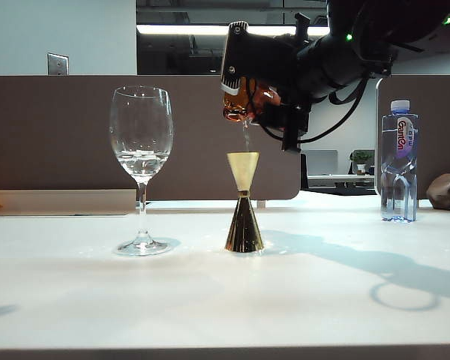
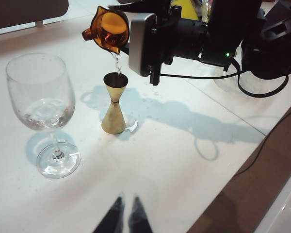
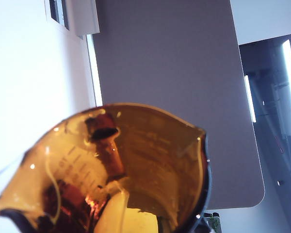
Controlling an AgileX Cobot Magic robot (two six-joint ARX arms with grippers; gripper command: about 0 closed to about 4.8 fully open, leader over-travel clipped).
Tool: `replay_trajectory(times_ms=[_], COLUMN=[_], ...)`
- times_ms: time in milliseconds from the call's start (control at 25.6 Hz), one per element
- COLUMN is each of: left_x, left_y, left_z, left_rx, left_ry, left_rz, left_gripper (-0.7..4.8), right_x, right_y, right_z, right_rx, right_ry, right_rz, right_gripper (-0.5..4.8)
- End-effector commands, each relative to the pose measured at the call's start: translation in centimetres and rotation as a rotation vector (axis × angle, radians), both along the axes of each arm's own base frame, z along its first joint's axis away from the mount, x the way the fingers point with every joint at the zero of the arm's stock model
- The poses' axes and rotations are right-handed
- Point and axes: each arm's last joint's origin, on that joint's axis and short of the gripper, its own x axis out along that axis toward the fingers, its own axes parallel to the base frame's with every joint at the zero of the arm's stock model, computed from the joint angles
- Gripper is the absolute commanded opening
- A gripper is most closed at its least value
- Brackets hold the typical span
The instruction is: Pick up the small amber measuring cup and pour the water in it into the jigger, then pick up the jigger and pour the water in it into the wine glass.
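Amber measuring cup (image 1: 244,103), gripped by our right end effector (image 1: 264,101), tips water (image 2: 116,60) above the jigger (image 1: 244,202); left end effector (image 2: 126,217) hovers closed nearby.

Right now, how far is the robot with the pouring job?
Done: the right gripper has lifted the small amber measuring cup. In hand: the cup is tilted and a thin stream of water falls into the jigger. Left: lifting the jigger and pouring into the wine glass. The left gripper waits near the table edge, holding nothing.
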Motion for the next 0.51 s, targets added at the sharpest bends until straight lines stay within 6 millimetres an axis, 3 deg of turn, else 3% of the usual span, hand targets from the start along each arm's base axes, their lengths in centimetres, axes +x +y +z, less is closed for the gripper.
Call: replay_trajectory(times_ms=[39, 507], left_x=[0.01, 0.01], left_y=[-0.01, -0.01], left_z=[0.18, 0.19], left_rx=[-0.007, -0.007], left_ry=[-0.013, -0.014], left_rz=[-0.002, -0.002], left_gripper=[0.26, 0.26], right_x=[0.06, 0.39], right_y=[0.13, 0.43], right_z=[0.71, 1.48], right_rx=[0.01, 0.03], right_ry=[-0.059, -0.116], right_rz=[0.011, 0.037], right_gripper=[-0.05, -0.05])
